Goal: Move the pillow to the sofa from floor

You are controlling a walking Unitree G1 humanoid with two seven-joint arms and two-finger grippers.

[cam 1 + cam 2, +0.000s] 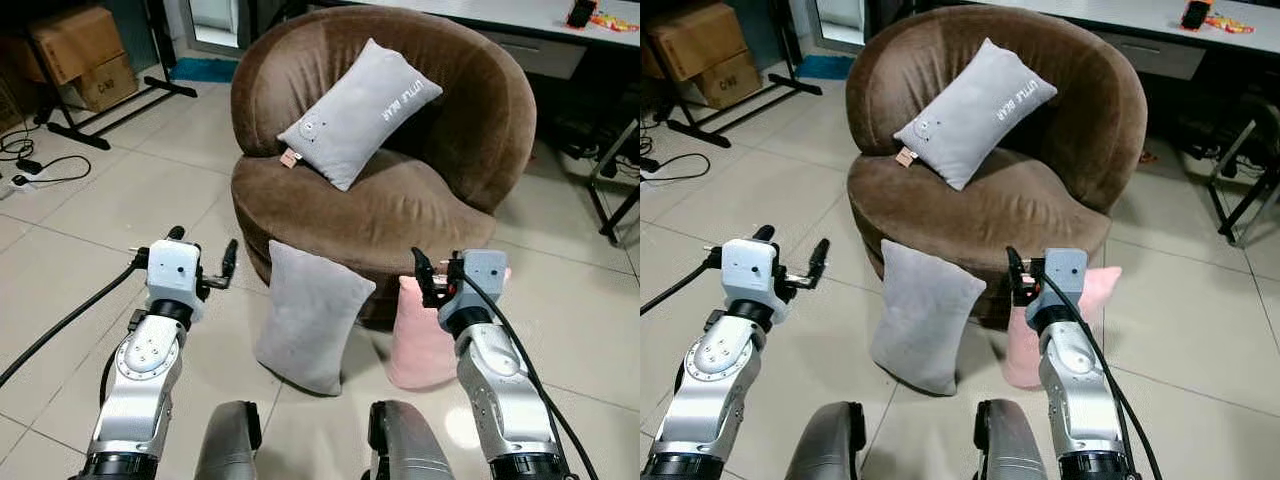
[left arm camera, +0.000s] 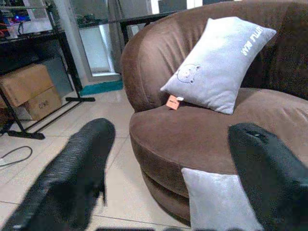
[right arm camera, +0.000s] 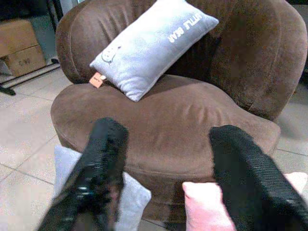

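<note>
We hold both arms out toward the brown sofa [image 1: 400,200]. Our left gripper [image 1: 205,262] hangs over the tiles with its fingers spread, empty. Our right gripper [image 1: 428,278] hovers just above the pink pillow [image 1: 418,345], fingers spread, also empty. The grey pillow [image 1: 308,315] stands on the floor, leaning against the sofa's base beside the pink one. Another grey pillow [image 1: 358,110] rests on the seat.
</note>
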